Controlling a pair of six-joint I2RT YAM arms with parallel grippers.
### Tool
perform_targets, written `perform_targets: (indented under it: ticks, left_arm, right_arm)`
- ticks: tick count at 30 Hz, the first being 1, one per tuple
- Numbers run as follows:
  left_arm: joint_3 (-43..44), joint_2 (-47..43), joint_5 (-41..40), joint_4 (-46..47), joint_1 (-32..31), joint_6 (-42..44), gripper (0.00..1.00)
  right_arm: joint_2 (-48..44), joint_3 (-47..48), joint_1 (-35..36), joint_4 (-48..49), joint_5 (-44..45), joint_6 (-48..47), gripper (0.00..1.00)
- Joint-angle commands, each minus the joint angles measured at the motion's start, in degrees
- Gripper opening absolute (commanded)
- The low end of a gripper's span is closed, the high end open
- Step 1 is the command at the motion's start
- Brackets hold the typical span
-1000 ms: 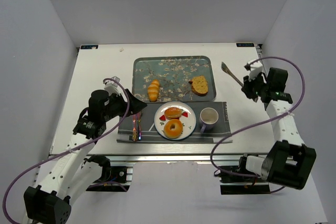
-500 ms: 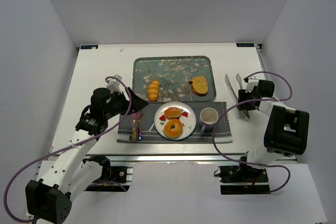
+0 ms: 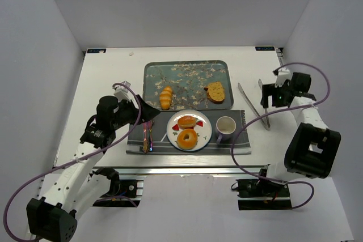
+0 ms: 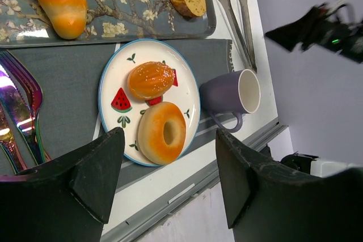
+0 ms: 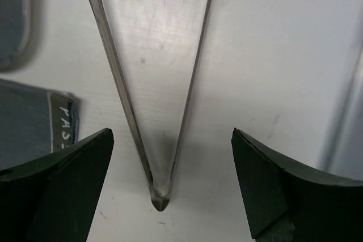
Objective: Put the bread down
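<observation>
- Two jaw pairs, both wide and empty: my right gripper straddles the silver metal tongs, which lie flat, just put down and let go.
- My left gripper hovers just left of the watermelon-printed white plate holding the glazed round bun and ring-shaped bagel.

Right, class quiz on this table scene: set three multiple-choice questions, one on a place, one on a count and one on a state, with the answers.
1. Where do the tongs lie?
A) on the table, right of the tray
B) inside the mug
C) on the placemat

2. How many baked items sit on the plate?
A) one
B) two
C) four

3. How is the right claw?
A) shut on the tongs
B) shut on a fork
C) open, gripping nothing

Answers:
1 A, both arms of the tongs rest on white tabletop beside the tray.
2 B, a bun and a ring-shaped bagel.
3 C, its jaws stand wide either side of the tongs' hinge end.
</observation>
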Motion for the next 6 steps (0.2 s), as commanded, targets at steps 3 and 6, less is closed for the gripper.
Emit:
perform_targets:
  ticks: [3,6]
  left_arm:
    - [0.8,-1.5,-0.4,-0.9,0.3,0.2,0.74]
    - [0.1,-2.2,-0.4,-0.4,0.3,-0.3,0.74]
  right_arm:
    - [-7.9,9.6,-0.2,-5.8,-4.1,-2.6,0.89]
    - [-9.5,12.5,-0.1,-5.7,-11.2,-2.6,0.90]
